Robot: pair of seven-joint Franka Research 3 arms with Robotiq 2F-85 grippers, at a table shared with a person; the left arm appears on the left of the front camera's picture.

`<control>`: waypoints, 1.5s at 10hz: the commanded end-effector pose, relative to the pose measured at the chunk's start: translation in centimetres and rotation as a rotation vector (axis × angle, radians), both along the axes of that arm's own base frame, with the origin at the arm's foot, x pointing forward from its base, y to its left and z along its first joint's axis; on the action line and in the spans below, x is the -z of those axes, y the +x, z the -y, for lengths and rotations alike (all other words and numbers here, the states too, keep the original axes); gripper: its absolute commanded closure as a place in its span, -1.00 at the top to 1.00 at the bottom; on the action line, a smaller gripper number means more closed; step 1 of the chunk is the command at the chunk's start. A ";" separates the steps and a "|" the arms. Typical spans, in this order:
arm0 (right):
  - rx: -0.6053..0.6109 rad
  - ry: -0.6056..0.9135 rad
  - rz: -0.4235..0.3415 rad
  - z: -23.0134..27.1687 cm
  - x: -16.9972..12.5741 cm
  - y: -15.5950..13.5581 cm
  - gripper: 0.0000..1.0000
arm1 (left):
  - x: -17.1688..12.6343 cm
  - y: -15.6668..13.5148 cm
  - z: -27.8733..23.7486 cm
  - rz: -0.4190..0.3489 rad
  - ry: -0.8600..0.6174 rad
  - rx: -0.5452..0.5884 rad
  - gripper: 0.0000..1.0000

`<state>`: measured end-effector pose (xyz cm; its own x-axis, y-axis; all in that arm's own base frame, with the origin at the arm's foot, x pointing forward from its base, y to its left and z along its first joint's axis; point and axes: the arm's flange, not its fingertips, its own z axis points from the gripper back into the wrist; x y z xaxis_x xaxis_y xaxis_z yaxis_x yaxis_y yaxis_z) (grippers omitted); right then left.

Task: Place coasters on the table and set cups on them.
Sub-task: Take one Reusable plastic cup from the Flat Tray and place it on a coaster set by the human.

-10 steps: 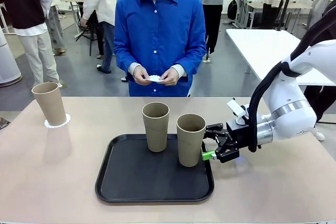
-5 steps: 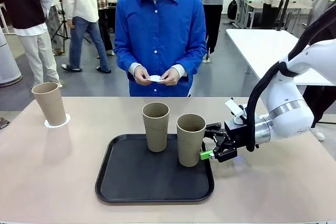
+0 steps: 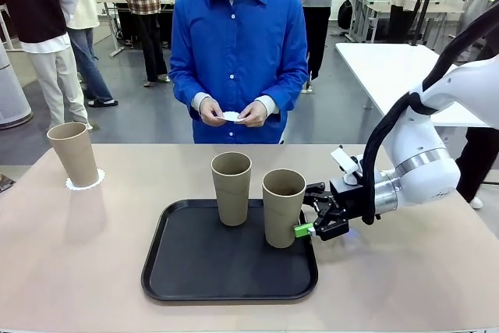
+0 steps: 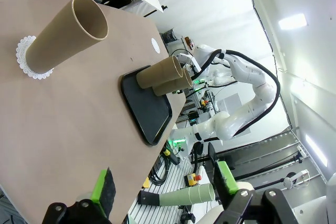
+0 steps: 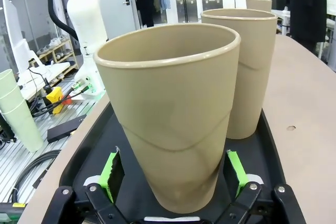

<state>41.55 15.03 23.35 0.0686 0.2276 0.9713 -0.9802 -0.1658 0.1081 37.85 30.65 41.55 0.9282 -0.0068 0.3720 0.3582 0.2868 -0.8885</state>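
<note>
Right gripper (image 3: 308,210), jaws spread wide and gripping nothing, straddles the tall tan matte tumbler (image 3: 283,207) standing at the right edge of the black rectangular tray (image 3: 195,271). The grip is best closed squarely on the lower wall, then lifted straight up, clear of the second tumbler (image 3: 231,187) nearer the tray's middle. Left gripper (image 4: 163,182) likewise spread, empty.

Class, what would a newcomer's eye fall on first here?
The white right arm's open jaws straddle a tall tan matte tumbler on the black plastic tray, centre. Across the beige tabletop, a person in a bright blue shirt holds a small white paper doily.
</note>
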 end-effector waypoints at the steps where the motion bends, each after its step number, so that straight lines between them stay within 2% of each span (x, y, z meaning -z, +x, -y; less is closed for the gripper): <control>1: 0.018 0.005 0.010 -1.2 0.7 0.9 1.00 | -0.2 -0.1 -0.1 -0.007 0.002 -0.004 1.00; 11: 0.001 0.022 -0.015 -3.3 2.2 2.4 1.00 | -0.2 -0.1 -0.1 -0.007 0.002 -0.004 1.00; 14: -0.023 0.018 -0.006 -4.4 2.3 2.4 1.00 | -0.2 -0.1 -0.1 -0.007 0.002 -0.004 1.00; 15: -0.076 0.019 0.017 -4.6 2.4 2.4 1.00 | -0.2 -0.1 -0.1 -0.007 0.002 -0.004 1.00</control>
<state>43.44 18.80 21.39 0.0691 0.2132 0.9746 -0.9683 -0.2209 0.1169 37.85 30.65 41.55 0.9282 -0.0068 0.3720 0.3582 0.2868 -0.8885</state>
